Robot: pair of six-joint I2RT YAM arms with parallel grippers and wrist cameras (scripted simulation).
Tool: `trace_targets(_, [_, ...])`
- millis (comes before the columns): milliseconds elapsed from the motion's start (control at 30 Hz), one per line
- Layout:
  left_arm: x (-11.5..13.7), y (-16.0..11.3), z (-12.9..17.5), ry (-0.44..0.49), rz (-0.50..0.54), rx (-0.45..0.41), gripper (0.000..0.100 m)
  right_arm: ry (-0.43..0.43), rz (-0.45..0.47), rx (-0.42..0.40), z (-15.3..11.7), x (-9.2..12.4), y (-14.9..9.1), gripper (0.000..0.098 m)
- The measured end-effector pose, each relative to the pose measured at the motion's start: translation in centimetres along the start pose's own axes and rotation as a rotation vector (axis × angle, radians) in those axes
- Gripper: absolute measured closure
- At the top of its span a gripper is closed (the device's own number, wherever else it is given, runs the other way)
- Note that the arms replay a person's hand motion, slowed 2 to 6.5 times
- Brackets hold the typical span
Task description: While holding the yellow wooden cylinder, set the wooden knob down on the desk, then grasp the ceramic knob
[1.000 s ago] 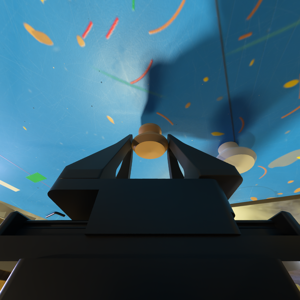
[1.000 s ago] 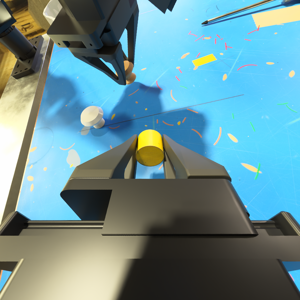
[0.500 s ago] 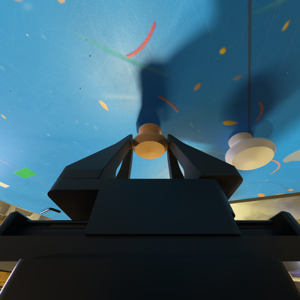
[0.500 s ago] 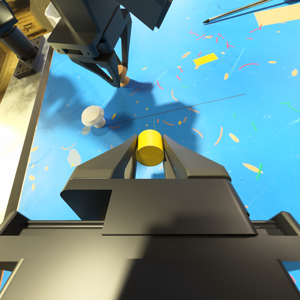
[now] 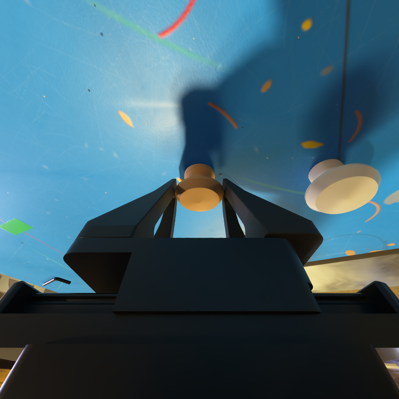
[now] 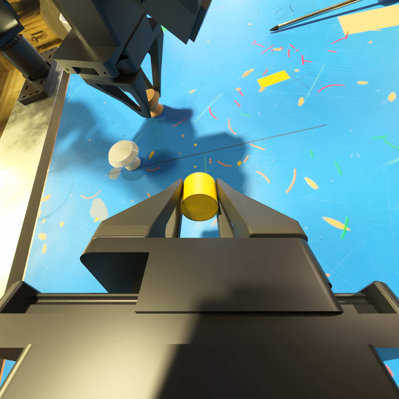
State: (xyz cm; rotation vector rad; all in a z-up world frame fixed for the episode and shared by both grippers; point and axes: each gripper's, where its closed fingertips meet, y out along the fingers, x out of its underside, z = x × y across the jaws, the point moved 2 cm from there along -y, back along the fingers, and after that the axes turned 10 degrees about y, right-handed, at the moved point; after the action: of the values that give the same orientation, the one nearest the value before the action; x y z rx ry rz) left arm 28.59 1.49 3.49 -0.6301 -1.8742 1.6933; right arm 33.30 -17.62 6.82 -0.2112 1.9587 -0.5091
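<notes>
My left gripper (image 5: 199, 190) is shut on the tan wooden knob (image 5: 199, 195), gripping its wide head; the knob's narrow foot is still just above the blue desk (image 5: 86, 108). In the right wrist view the left gripper (image 6: 151, 108) holds the wooden knob (image 6: 155, 104) low above the desk surface. The white ceramic knob (image 5: 343, 190) stands on the desk just to the right of the left gripper; it also shows in the right wrist view (image 6: 123, 154). My right gripper (image 6: 199, 194) is shut on the yellow wooden cylinder (image 6: 199, 198) above the desk.
A metal desk edge (image 6: 28, 172) runs along the left in the right wrist view, with an arm base (image 6: 28, 71) beyond it. A dark pencil (image 6: 313, 17) lies at the far right. A small hex key (image 5: 57, 280) lies near the desk edge.
The left gripper has come down with the wooden knob until its foot is just above the desk. The ceramic knob looks larger and nearer in the left wrist view. The right gripper has stayed put.
</notes>
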Motion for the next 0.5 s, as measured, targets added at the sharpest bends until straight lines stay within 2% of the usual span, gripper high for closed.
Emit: trace_targets(500, [2.1, 0.0, 1.3, 0.0, -0.004, 0.02, 0.065, 0.0, 0.0, 0.0, 0.0, 0.0, 0.0, 0.0728])
